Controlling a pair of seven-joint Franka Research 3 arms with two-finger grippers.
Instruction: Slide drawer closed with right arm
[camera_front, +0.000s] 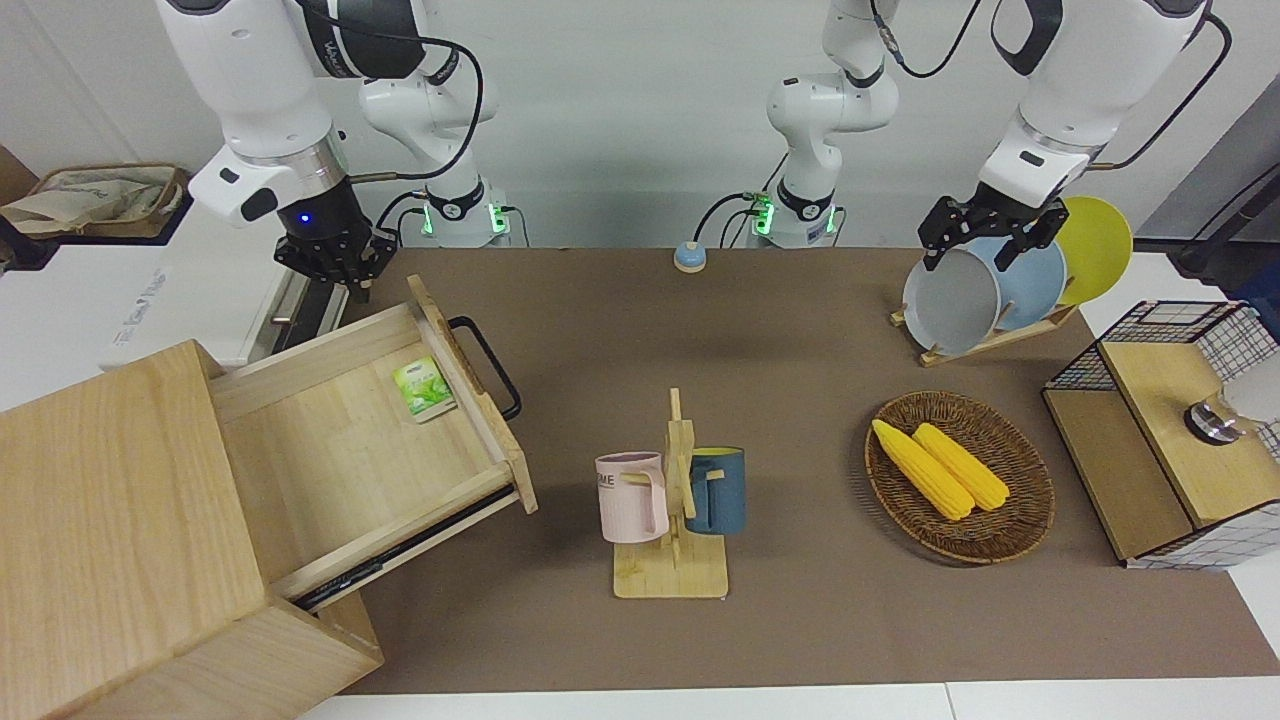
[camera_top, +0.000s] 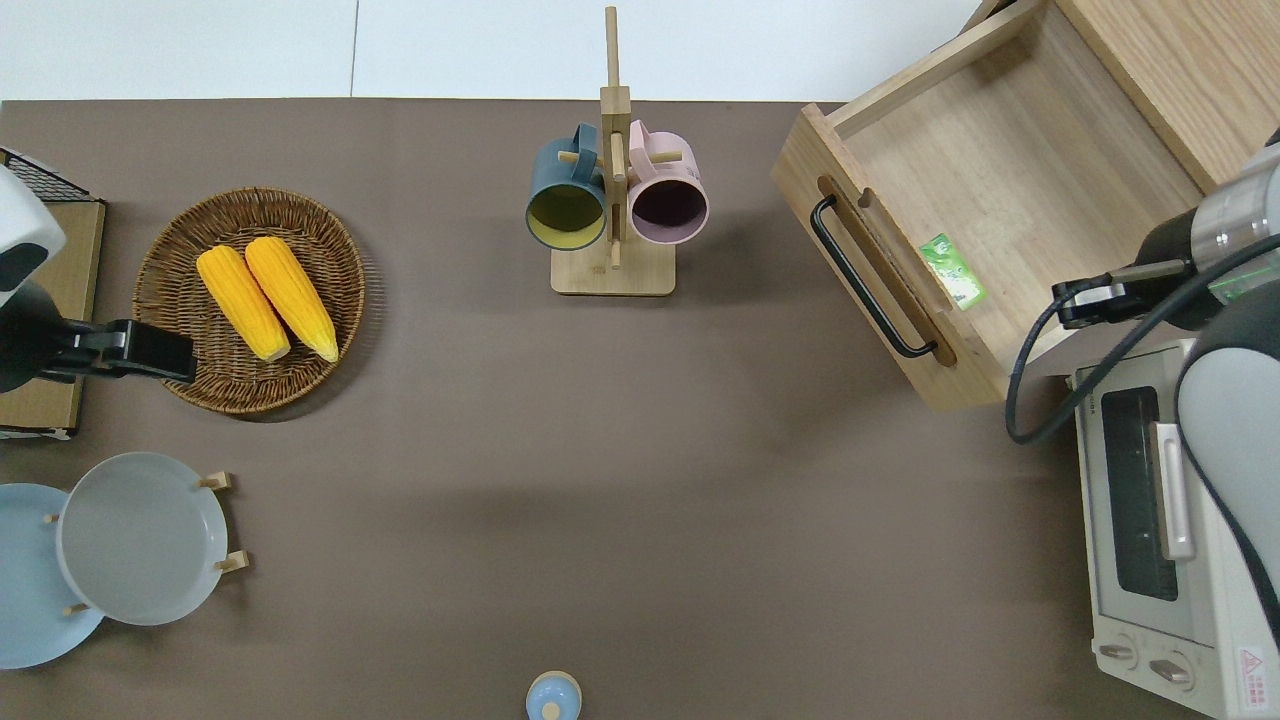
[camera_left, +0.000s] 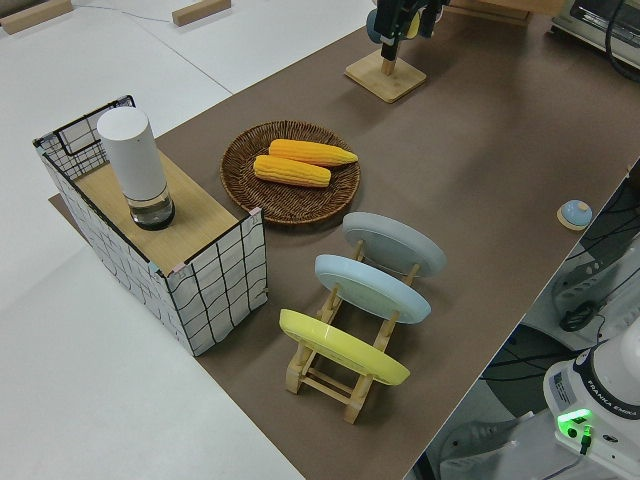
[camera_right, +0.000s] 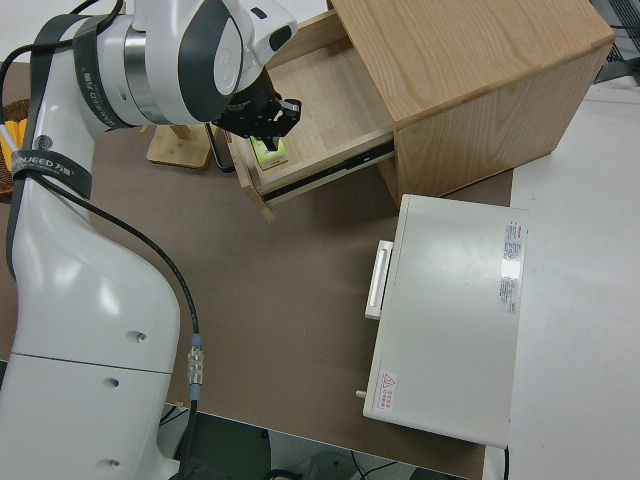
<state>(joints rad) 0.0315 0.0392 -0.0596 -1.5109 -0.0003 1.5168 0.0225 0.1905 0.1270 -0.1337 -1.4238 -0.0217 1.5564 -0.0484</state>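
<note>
The drawer (camera_front: 350, 440) stands pulled far out of the light-wood cabinet (camera_front: 100, 500), its black bar handle (camera_front: 487, 365) facing the middle of the table. A green packet (camera_front: 424, 388) lies inside it by the front panel. The drawer also shows in the overhead view (camera_top: 1000, 180) and the right side view (camera_right: 310, 110). My right gripper (camera_front: 335, 275) hangs in the air with a blue wrist light. In the overhead view the right gripper (camera_top: 1070, 303) is over the drawer's side wall nearer to the robots, apart from the handle (camera_top: 868, 280). My left arm is parked, its gripper (camera_front: 985, 240) open.
A white toaster oven (camera_top: 1160, 530) stands next to the drawer, nearer to the robots. A mug rack (camera_front: 672, 500) with a pink and a blue mug is mid-table. A wicker basket (camera_front: 1030, 480) with corn, a plate rack (camera_front: 985, 340) and a wire-mesh box (camera_front: 1160, 450) stand toward the left arm's end.
</note>
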